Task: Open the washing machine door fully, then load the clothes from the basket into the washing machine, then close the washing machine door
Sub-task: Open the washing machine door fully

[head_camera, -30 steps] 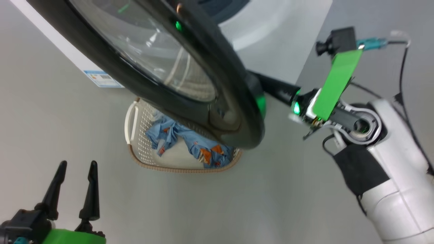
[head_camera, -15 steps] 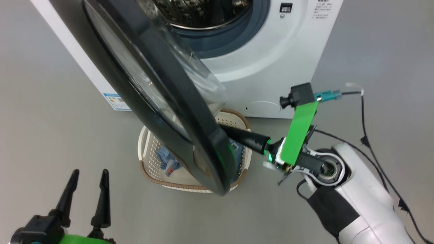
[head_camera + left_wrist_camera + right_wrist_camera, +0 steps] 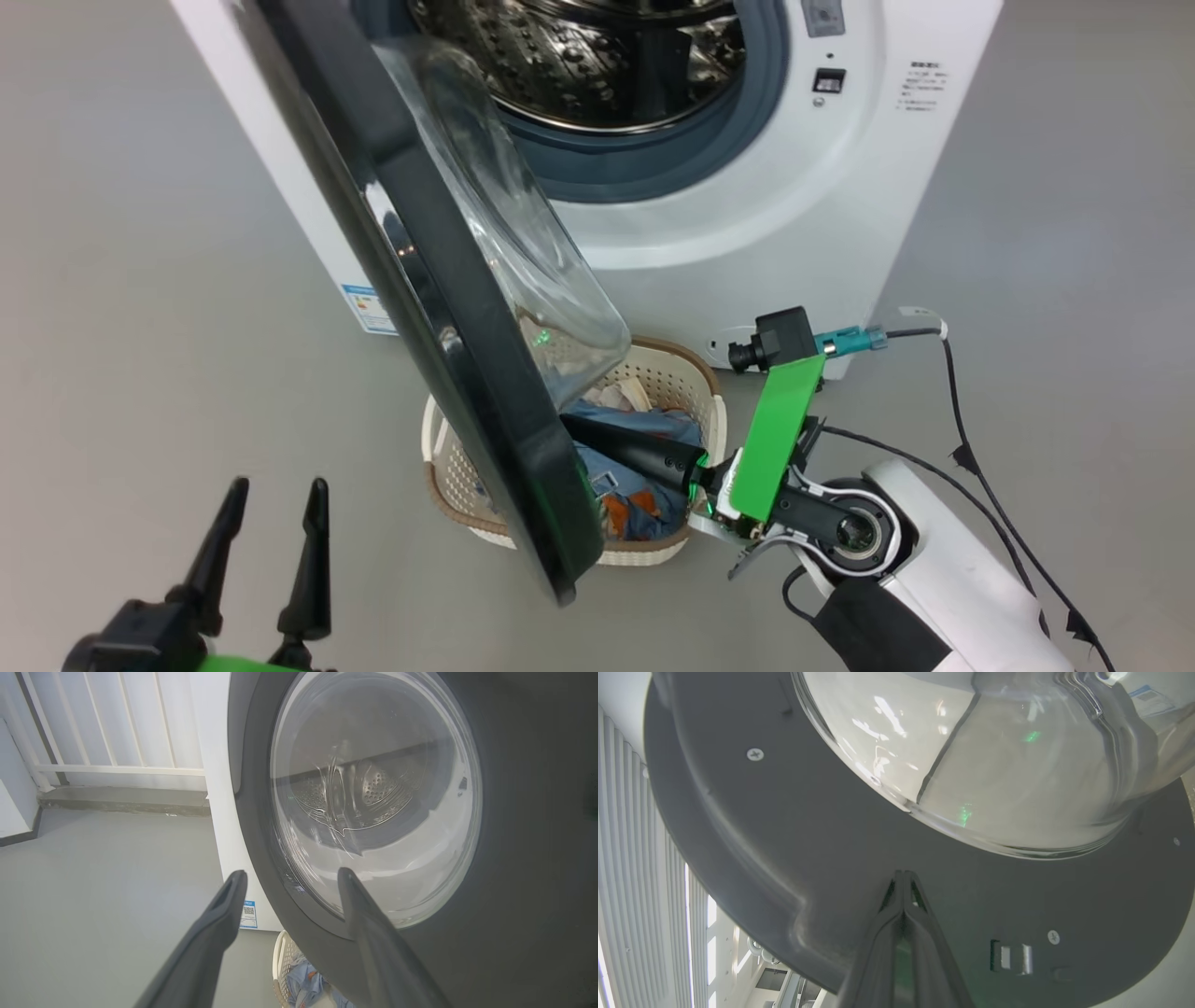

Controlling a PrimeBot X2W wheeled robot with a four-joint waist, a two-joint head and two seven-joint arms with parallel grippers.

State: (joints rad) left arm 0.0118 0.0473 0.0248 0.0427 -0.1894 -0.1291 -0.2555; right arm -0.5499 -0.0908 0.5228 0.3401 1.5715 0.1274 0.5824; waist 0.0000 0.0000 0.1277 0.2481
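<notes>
Floor point(image 3: 140, 280): smooth grey, matte. Far left, seen from the left wrist, a white slatted railing point(image 3: 117, 718) stood on a low concrete kerb point(image 3: 121, 800). Left gripper point(image 3: 278, 483) hovered low, fingers spread wide, holding nothing. A blue label sticker point(image 3: 372, 310) with a QR code was on the front of the washing machine point(image 3: 840, 233), text unreadable. Washing machine door point(image 3: 448, 308) stood ajar, edge-on, above the basket point(image 3: 448, 462) of clothes point(image 3: 644, 425). Right gripper point(image 3: 903, 875) was pinched closed, empty, tips at the door's inner rim. Small print point(image 3: 920, 89) on the front panel, illegible.
</notes>
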